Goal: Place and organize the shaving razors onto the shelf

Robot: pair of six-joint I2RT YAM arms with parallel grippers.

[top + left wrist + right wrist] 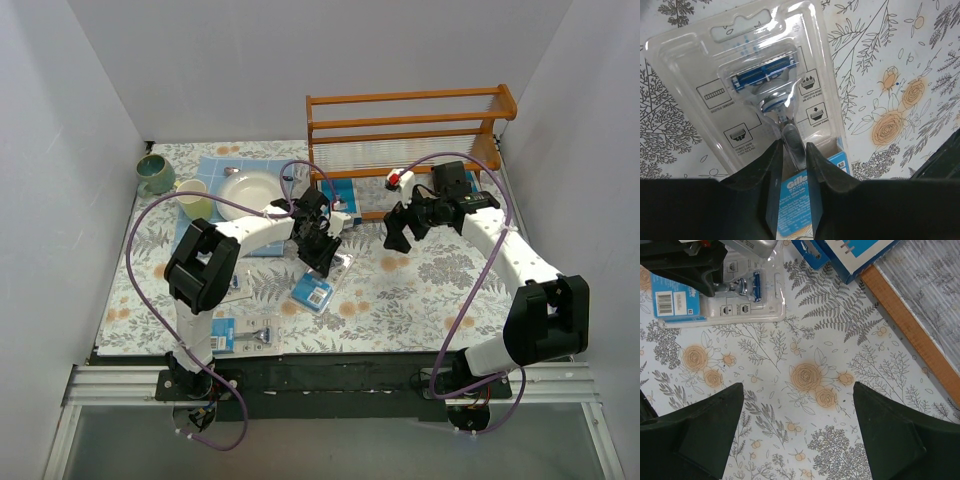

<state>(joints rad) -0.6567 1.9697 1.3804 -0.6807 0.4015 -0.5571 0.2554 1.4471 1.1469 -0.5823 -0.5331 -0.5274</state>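
- Razors [312,292], where do they lie now?
- One pack [240,333] lies flat at the near left of the cloth [400,290], close to the left arm's base. A second pack [312,292] lies flat a little farther, near the middle.
- And the left gripper [325,252]?
- Its fingers [771,170] are pressed together on a third pack [765,80]. They pinch the raised clear plastic over the razor handle, at the blue card end. This pack is to the right of the second pack. It looks level with the cloth, but I cannot tell if it touches.
- What about the right gripper [398,238]?
- It hangs over bare cloth, to the right of the third pack. Its fingers [705,430] stand wide apart and hold nothing.
- And farther away?
- On the far left a plate [250,188] sits on a blue mat [215,170], with two cups [155,172] to its left. The shelf [410,125] stands at the far edge, right of the middle. At its foot, on the left, lies a blue thing [345,190]; I cannot tell if it is a razor pack. A small red part of the right gripper shows to the right of it.
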